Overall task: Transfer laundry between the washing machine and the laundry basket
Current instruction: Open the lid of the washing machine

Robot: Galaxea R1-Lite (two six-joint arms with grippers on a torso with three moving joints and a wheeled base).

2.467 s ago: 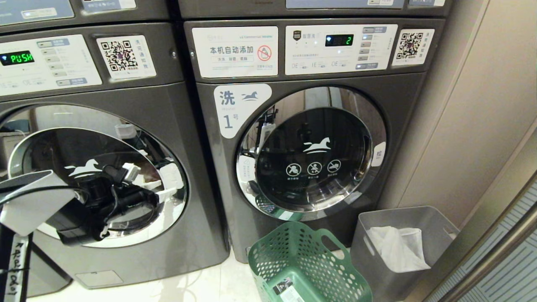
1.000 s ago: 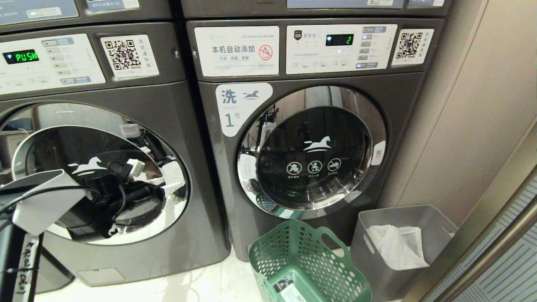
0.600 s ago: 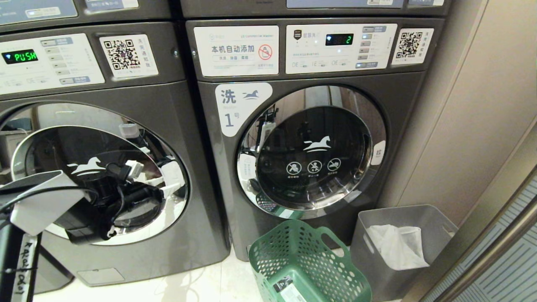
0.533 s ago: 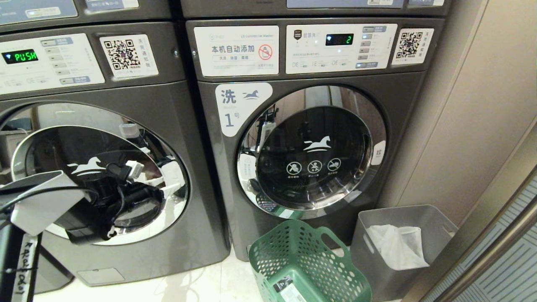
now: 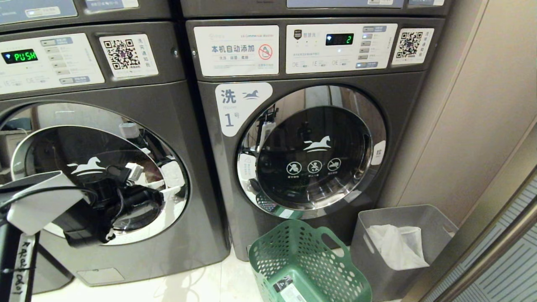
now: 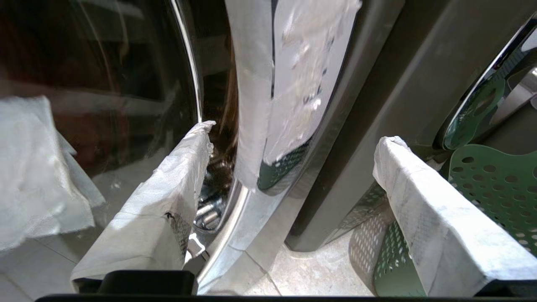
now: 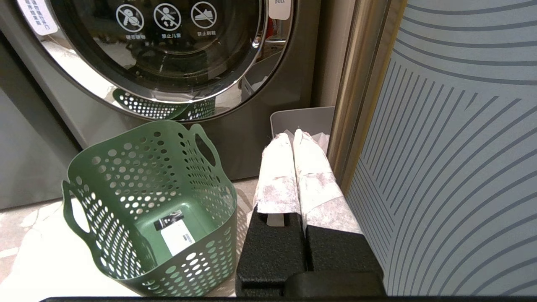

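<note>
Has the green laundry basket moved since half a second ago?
No. The green laundry basket sits in the same spot beside the grey bin, below the washer door.

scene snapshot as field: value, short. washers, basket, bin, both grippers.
left washer: door shut, display reads PUSH
washer 1: door shut, display reads 2
basket: on the floor before washer 1, no clothes in it, only a label on its bottom
grey bin: right of the basket, holds a white bag
left gripper: open, at the right edge of the left washer's door, holding nothing
right gripper: shut, empty, low by the basket and bin
laundry: none in view
</note>
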